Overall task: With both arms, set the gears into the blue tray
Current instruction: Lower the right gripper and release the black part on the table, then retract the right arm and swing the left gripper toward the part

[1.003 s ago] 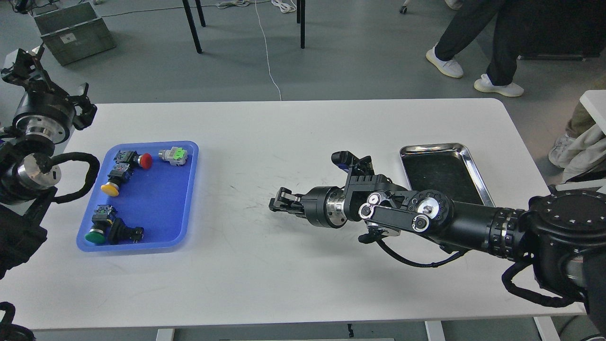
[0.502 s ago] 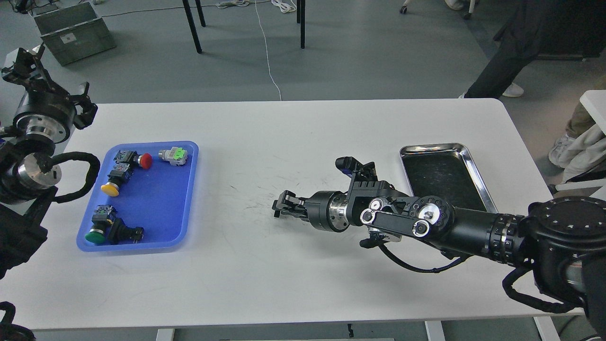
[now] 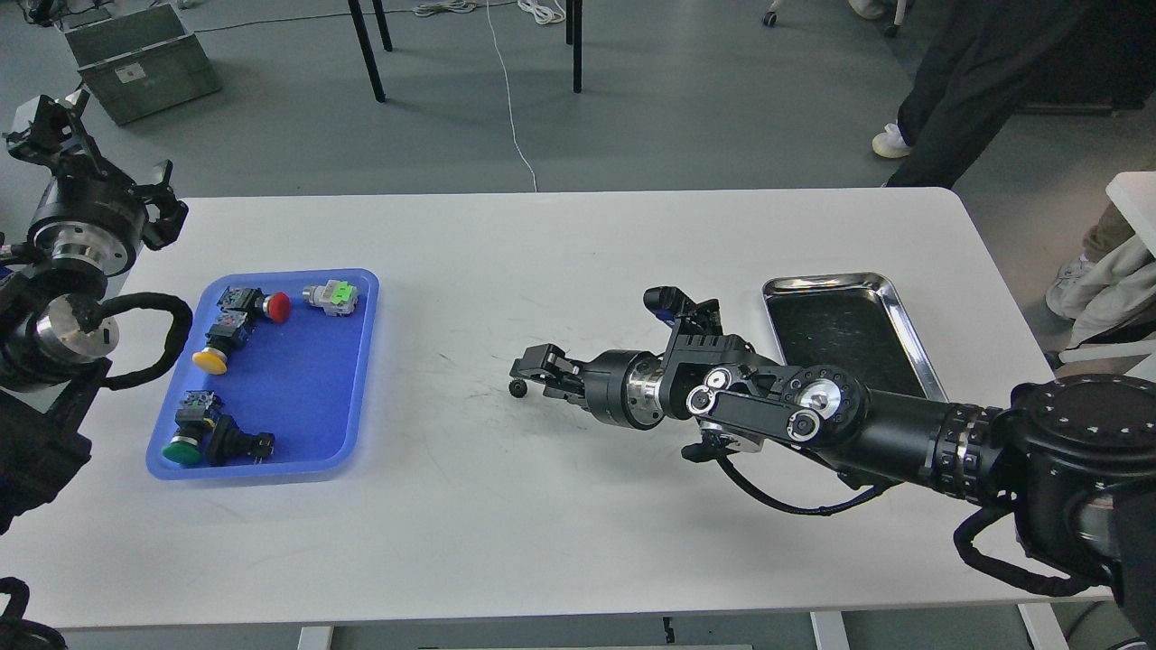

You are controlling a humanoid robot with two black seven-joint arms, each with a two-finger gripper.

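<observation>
The blue tray (image 3: pixel 302 384) lies at the table's left. One gear (image 3: pixel 517 389), a tiny black disc, sits at the tip of my right gripper (image 3: pixel 526 375), whose fingers are open just above the table's middle, well right of the tray. No other gears show. My left gripper (image 3: pixel 47 122) is raised beyond the table's left edge, behind the tray's far left corner. It is dark and its fingers are open.
Inside the blue tray lie push-button switches: red (image 3: pixel 276 307), yellow (image 3: pixel 209 360), green (image 3: pixel 183 449) and a grey-green one (image 3: pixel 331 296). A shiny steel tray (image 3: pixel 826 280) lies at the right, beside my right forearm. A person stands past the far right corner.
My right gripper has lifted a little and shifted left, and its fingers have opened. The left arm has barely moved. The person behind has walked.
</observation>
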